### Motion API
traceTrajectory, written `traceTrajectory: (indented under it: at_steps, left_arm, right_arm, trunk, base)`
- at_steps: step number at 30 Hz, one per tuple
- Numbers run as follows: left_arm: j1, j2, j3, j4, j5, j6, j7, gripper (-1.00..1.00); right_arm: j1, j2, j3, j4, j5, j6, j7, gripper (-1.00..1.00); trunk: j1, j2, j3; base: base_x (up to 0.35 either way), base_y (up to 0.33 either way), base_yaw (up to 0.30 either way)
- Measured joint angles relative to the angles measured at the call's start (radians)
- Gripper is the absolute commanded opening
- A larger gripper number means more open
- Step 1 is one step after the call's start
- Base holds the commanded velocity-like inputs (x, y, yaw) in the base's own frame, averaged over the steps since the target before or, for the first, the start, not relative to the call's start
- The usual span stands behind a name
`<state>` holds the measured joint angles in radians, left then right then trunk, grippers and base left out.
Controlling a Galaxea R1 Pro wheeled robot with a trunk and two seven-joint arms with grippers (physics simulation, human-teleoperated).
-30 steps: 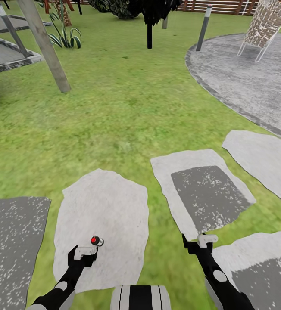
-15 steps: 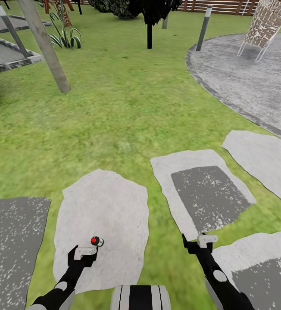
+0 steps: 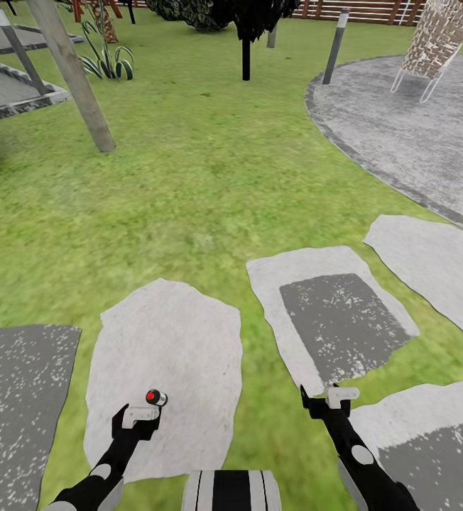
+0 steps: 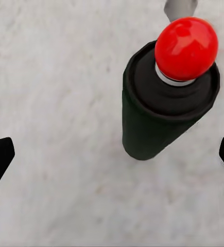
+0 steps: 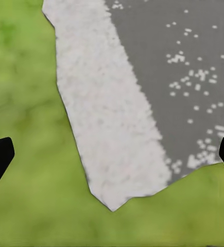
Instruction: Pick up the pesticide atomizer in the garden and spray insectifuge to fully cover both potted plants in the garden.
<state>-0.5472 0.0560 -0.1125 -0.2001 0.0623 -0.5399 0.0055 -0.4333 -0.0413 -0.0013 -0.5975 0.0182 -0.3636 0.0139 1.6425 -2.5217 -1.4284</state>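
View shift: the whole head view is being carried slightly sideways against half a second ago, so the stones are sitting a little further left; the arms are being held as before.
Garden point(image 3: 189, 177): the lawn is being crossed; the round grey patio point(image 3: 416, 128) is lying ahead to the right.
Stepping stones: five are being counted, the pale one point(image 3: 189, 333) under the left arm.
In the way: one slanted pole point(image 3: 72, 71), one dark tree trunk point(image 3: 246, 60) and two short grey posts point(image 3: 336, 46) are standing ahead.
Chair: one woven chair point(image 3: 437, 39) is standing on the patio.
Fence: a slatted fence point(image 3: 373, 8) is running behind.
Left gripper point(image 3: 140, 414): fingers are being held spread; a dark cylinder with a red ball tip point(image 4: 158, 113) is seen between them, untouched.
Right gripper point(image 3: 329, 399): fingers are being held spread over grass and stone, nothing pinched.
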Motion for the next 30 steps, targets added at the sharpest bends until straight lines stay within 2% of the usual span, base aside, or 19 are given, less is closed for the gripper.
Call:
traceTrajectory:
  at_steps: [30]
  left_arm:
    - [0.000, -0.001, -0.001, 0.001, 0.000, 0.000, 0.000, 1.00]
  right_arm:
    - [0.000, 0.000, 0.000, 0.000, 0.000, 0.001, 0.000, 1.00]
  trunk:
    - [0.000, 0.000, 0.000]
  base:
    - [0.024, -0.012, 0.000]
